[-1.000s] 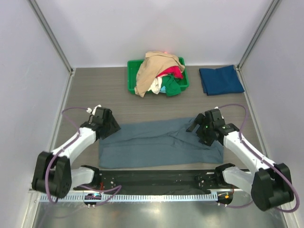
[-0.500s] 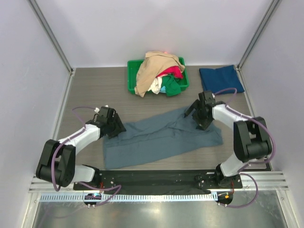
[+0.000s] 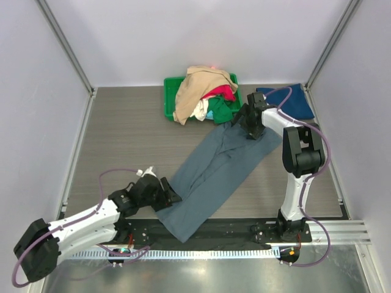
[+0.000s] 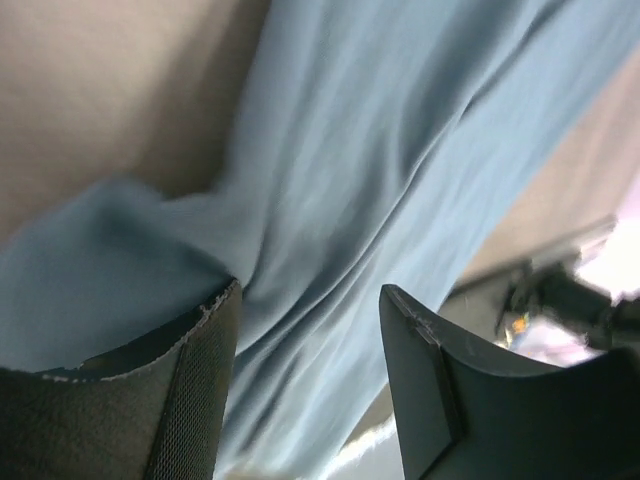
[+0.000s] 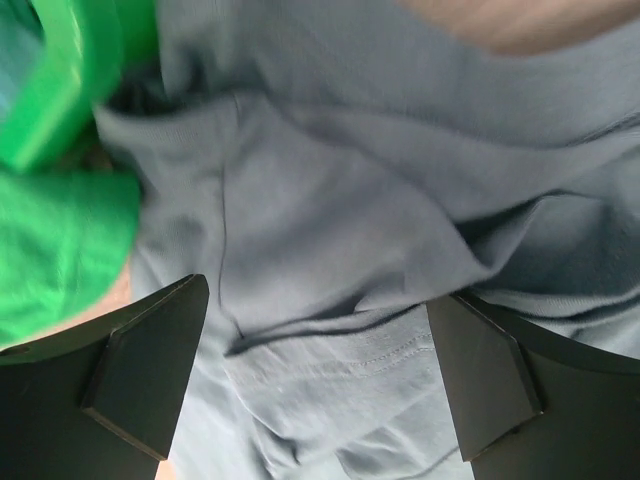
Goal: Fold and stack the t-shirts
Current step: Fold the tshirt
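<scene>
The large slate grey-blue t-shirt [image 3: 214, 168] lies stretched on a diagonal, from the front rail up to the green bin. My left gripper [image 3: 170, 198] is at its near-left end. In the left wrist view its jaws [image 4: 310, 290] stand apart, cloth [image 4: 380, 150] runs between them, and a bunch rides on the left fingertip. My right gripper [image 3: 249, 125] is on the far-right end, open wide [image 5: 318, 290] over wrinkled cloth [image 5: 340, 180] and a stitched hem. A dark navy tee [image 3: 284, 102] lies folded at the back right.
The green bin [image 3: 168, 101] at the back centre holds a heap of tan [image 3: 195, 85], red [image 3: 223, 93] and green [image 3: 223, 111] tees. Its green wall [image 5: 70, 80] sits close to my right gripper's left finger. The black front rail [image 3: 244, 229] lies under the shirt's near end.
The grey-blue shirt swung from lying across the table to a diagonal. My left gripper drew back toward the front edge; my right one moved to the back beside the bin.
</scene>
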You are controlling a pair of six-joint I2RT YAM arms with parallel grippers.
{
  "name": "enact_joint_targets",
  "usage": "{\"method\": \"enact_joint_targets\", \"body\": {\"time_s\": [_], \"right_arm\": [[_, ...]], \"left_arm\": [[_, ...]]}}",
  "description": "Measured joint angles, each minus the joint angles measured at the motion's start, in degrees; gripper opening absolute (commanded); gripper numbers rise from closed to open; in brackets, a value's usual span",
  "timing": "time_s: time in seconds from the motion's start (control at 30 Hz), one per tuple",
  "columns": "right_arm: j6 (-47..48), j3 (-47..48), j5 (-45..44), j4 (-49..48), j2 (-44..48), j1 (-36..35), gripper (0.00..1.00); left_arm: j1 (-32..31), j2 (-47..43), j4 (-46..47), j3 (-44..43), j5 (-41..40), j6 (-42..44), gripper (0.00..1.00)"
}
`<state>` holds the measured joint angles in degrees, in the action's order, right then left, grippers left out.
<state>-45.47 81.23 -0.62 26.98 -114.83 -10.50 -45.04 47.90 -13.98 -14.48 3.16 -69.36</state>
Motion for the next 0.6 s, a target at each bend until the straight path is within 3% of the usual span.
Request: {"method": "enact_joint_targets", "body": {"time_s": [0.13, 0.27, 0.5, 0.6], "right_arm": [[1.3, 4.6, -1.5, 1.9, -2.8, 1.0, 0.97], [3.3, 9.2, -4.2, 4.8, -5.2, 2.4, 0.98], [7.8, 7.9, -9.6, 10.5, -2.0, 3.9, 0.99], [9.4, 7.4, -10.0, 13.5, 3.3, 3.1, 1.0]], "left_arm": [[-8.7, -1.3, -1.0, 0.7, -2.3, -6.8, 0.59], [-13.3, 3.3, -3.8, -3.7, -3.5, -8.4, 0.6], [-14.3, 7.5, -19.6, -24.3, -12.5, -0.2, 0.75], [-12.5, 6.4, -22.8, -29.7, -16.9, 4.7, 0.75]]}}
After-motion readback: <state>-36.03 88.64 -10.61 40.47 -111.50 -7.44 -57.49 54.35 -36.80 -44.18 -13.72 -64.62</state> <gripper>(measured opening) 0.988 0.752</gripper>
